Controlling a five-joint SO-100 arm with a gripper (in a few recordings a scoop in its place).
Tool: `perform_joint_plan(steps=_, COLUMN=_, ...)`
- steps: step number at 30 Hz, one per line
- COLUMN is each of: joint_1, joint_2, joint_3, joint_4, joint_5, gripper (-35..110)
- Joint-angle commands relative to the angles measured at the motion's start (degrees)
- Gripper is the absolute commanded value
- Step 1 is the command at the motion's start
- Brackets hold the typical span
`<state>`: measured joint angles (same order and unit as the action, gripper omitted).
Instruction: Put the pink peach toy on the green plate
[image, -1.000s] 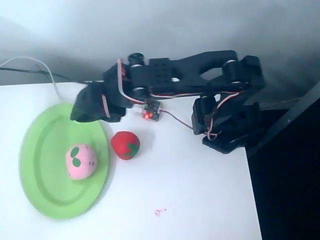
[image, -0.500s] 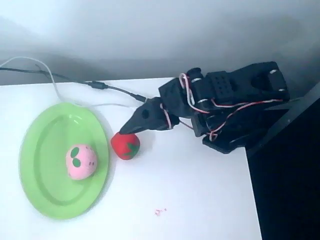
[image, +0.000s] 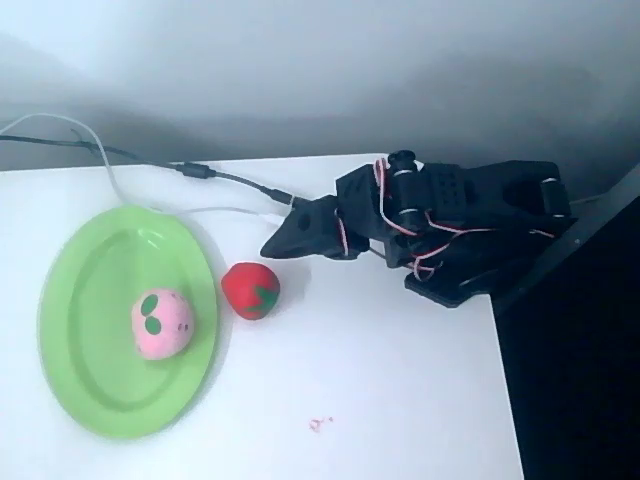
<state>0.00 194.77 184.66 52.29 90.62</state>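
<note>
Resting on the green plate (image: 85, 380), the pink peach toy (image: 162, 323) lies right of the plate's middle in the overhead view.
The black gripper (image: 272, 246) points left above the white table (image: 380, 400), apart from the red strawberry toy (image: 250, 290), which sits just beside the plate's right rim; whether its jaws are open or closed, I cannot tell. Cables (image: 150, 165) run behind the plate.

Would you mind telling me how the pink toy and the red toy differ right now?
The pink toy lies on the green plate; the red toy sits on the white table just off the plate's right rim. The pink toy has two dark green marks, the red toy one. Both are small, round and free of the end effector.
</note>
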Motion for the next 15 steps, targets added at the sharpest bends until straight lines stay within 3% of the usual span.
perform_joint_plan(steps=1, joint_1=-1.1, joint_2=0.6, joint_3=3.0, joint_4=3.3, joint_5=0.7, gripper=0)
perform_joint_plan(steps=11, joint_1=-1.3, joint_2=1.0, joint_3=3.0, joint_4=21.2, joint_5=-0.1, gripper=0)
perform_joint_plan(steps=15, joint_1=-0.9, joint_2=1.0, joint_3=3.0, joint_4=21.6, joint_5=-3.2, gripper=0)
